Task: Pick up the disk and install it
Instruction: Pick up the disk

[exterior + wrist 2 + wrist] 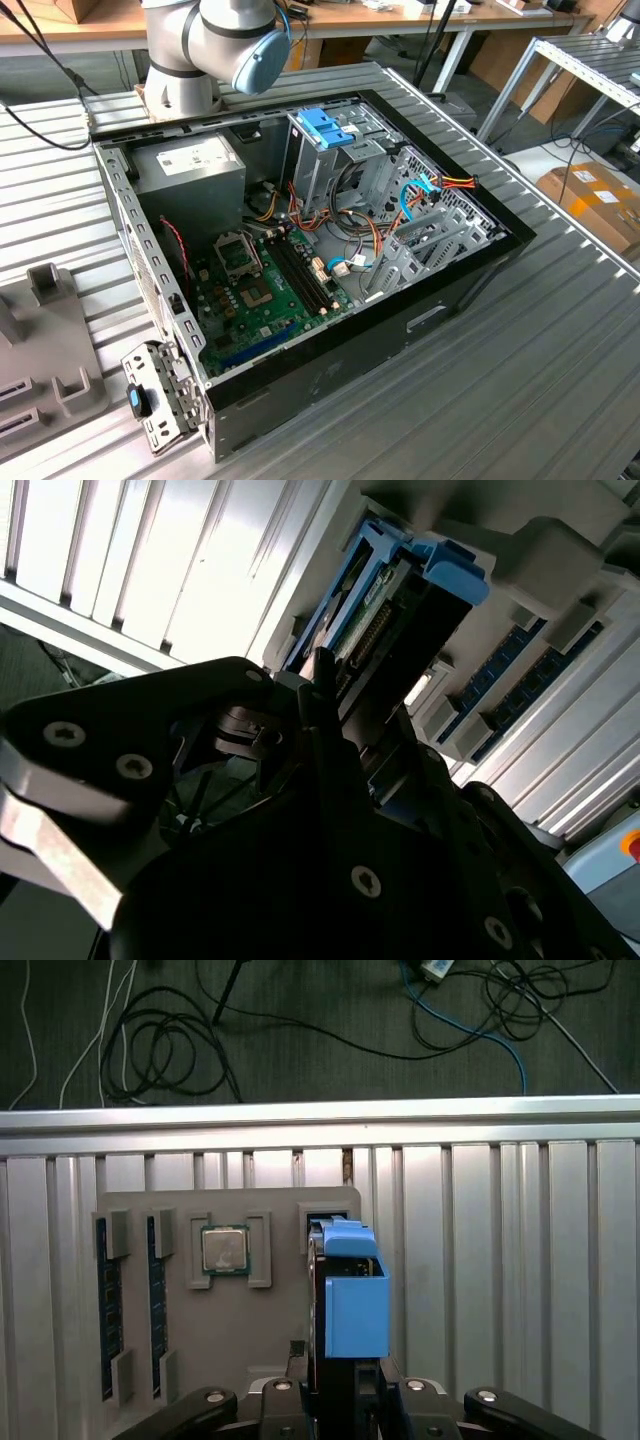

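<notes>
hand (pixel 345 1385) is pinching the disk (pixel 356 1305) by its near end | disk is standing upright at the slot of grey tray (pixel 200 1345) | tray is lying on ribbed tabletop (pixel 520 1260)

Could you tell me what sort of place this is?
Probably a robotics lab or workshop for computer assembly: a robot arm stands by an open computer case on a ribbed metal table, with a wooden workbench and a cardboard box nearby.
</notes>
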Motion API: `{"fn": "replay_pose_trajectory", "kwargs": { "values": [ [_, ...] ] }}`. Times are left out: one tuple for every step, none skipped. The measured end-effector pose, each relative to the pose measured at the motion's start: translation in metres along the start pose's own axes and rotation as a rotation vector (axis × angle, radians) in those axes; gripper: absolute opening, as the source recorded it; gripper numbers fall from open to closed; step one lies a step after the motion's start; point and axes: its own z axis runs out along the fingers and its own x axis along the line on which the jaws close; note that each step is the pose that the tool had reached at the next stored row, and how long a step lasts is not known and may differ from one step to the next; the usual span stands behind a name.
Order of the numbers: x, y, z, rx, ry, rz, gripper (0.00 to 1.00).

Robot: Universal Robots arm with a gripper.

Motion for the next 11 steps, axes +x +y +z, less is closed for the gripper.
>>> {"fn": "replay_pose_trajectory", "kwargs": {
  "values": [
    [0.0,0.0,-0.0011,0.0001,0.0,0.0,0.35],
    [0.0001,0.0,-0.0036,0.0001,-0.0001,0.0,0.35],
    [0.0001,0.0,-0.005,0.0001,-0.0001,0.0,0.35],
    [0.0001,0.0,-0.0063,0.0001,-0.0001,0.0,0.35],
    [0.0001,0.0,-0.0086,0.0,0.0,0.0,0.35],
    [0.0001,0.0,-0.0093,0.0003,-0.0002,0.0,0.35],
    [0.0001,0.0,-0.0094,0.0004,-0.0002,0.0,0.35],
    [0.0001,0.0,-0.01,0.0,0.0,0.0,0.35],
    [0.0001,0.0,-0.0101,0.0002,-0.0001,0.0,0.35],
    [0.0001,0.0,-0.0102,0.0002,-0.0001,0.0,0.35],
    [0.0001,0.0,-0.0104,0.0001,-0.0001,0.0,0.35]
  ]
}}
